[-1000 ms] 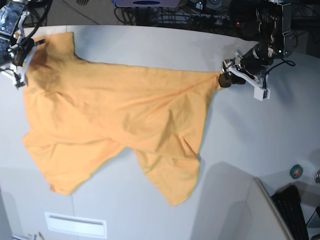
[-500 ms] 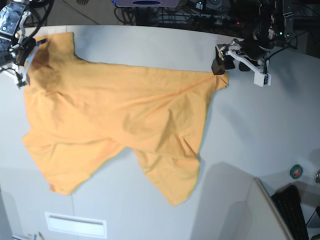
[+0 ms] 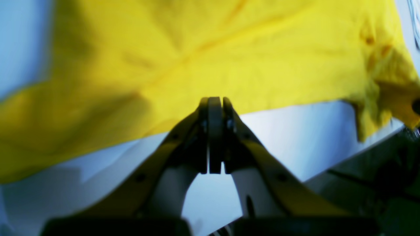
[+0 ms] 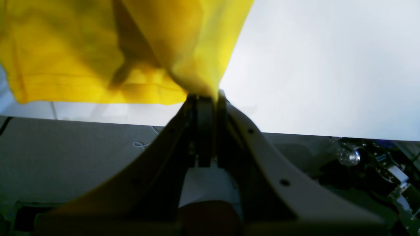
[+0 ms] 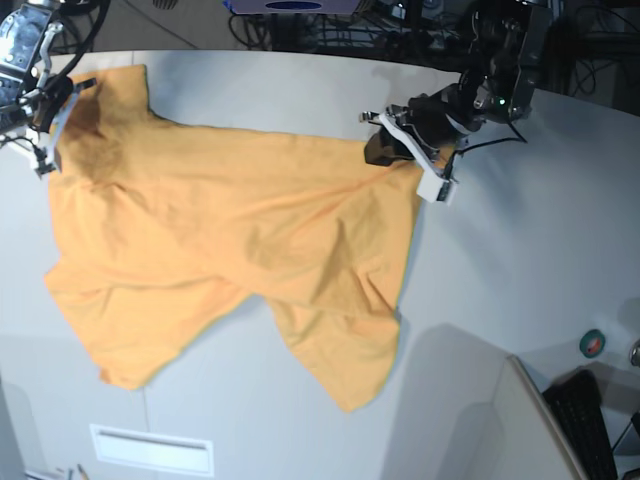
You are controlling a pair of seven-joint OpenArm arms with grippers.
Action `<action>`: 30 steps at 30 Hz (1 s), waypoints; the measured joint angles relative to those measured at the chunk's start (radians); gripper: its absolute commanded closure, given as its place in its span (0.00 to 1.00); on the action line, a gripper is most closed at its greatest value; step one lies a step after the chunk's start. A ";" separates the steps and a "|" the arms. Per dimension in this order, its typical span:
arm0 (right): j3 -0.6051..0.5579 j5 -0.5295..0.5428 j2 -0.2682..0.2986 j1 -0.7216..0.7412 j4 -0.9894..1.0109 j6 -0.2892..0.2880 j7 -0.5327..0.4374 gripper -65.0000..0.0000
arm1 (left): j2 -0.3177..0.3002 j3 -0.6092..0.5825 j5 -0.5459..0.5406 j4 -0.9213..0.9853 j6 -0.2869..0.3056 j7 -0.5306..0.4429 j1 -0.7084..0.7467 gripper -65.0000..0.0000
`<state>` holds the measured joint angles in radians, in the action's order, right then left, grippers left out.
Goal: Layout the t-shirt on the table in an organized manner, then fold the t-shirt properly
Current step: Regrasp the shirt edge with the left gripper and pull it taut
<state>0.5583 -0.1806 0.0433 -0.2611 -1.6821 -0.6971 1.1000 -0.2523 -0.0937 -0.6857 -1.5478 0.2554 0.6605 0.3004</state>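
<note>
Left gripper (image 5: 385, 148) now farther over t-shirt (image 5: 230, 240)

Left gripper (image 3: 215, 131): black tapering fingers (image 3: 269, 177), black inner pads, small dark screw holes. Right gripper (image 4: 205, 124): same black fingers (image 4: 262, 157), black pads, screw holes. Arms: black housings, white brackets, black cables, green indicator light.

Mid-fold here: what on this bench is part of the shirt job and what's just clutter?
Job:
orange t-shirt
table
right gripper, jaws shut on the shirt
left gripper, jaws shut

Lying about:
keyboard
green-rimmed round item
</note>
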 measured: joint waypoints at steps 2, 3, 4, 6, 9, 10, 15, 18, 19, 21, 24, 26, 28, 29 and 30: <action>0.000 0.000 0.000 0.000 0.000 0.000 0.000 1.00 | 0.006 -0.038 0.002 0.060 -0.016 0.005 -0.039 1.00; 0.001 0.000 0.000 0.000 0.000 0.000 0.000 1.00 | 0.016 -0.048 0.001 0.091 -0.046 0.002 -0.061 1.00; 0.001 0.000 0.000 -0.001 -0.001 0.000 0.000 1.00 | 0.023 -0.057 -0.002 0.117 -0.082 0.000 -0.080 1.00; 0.001 0.000 0.000 -0.001 -0.001 0.000 0.000 1.00 | 0.021 -0.075 -0.001 0.142 -0.136 0.000 -0.105 1.00; 0.001 0.000 0.000 -0.001 -0.001 0.000 0.000 1.00 | 0.016 -0.077 0.000 0.142 -0.152 -0.006 -0.115 1.00; 0.001 0.000 0.000 -0.001 -0.001 0.000 0.000 1.00 | 0.017 -0.077 0.000 0.142 -0.152 -0.006 -0.115 1.00; 0.005 0.000 0.000 -0.001 -0.001 0.000 0.000 1.00 | 0.014 -0.078 0.000 0.154 -0.205 -0.007 -0.161 1.00; 0.005 0.000 0.000 -0.001 -0.001 0.000 0.000 1.00 | 0.012 -0.077 -0.001 0.154 -0.207 -0.006 -0.193 1.00; 0.005 0.000 0.000 0.000 -0.001 0.000 0.000 1.00 | 0.012 -0.078 -0.002 0.163 -0.206 -0.007 -0.206 1.00; 0.005 -0.001 0.000 0.000 -0.001 0.000 0.000 1.00 | 0.015 -0.080 -0.004 0.202 -0.204 -0.006 -0.245 1.00; 0.005 0.000 0.000 0.000 0.000 0.000 0.000 1.00 | 0.017 -0.082 -0.002 0.292 -0.204 -0.007 -0.307 1.00; 0.005 0.000 0.000 0.000 -0.001 0.000 0.000 1.00 | 0.019 -0.080 0.000 0.344 -0.207 -0.007 -0.340 1.00; 0.005 0.000 0.000 0.000 0.000 0.000 0.000 1.00 | 0.019 -0.080 0.000 0.361 -0.208 -0.005 -0.364 1.00; 0.005 0.000 0.000 0.000 0.000 0.000 0.000 1.00 | 0.019 -0.080 -0.003 0.360 -0.207 -0.006 -0.374 1.00; 0.005 0.000 0.000 -0.001 0.000 0.000 0.000 1.00 | 0.020 -0.080 -0.004 0.360 -0.206 -0.006 -0.385 1.00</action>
<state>0.5632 -0.1802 0.0433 -0.2619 -1.6825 -0.6971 1.0996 -0.2325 -0.1738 -0.6899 -1.1873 0.0490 0.6548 -0.0841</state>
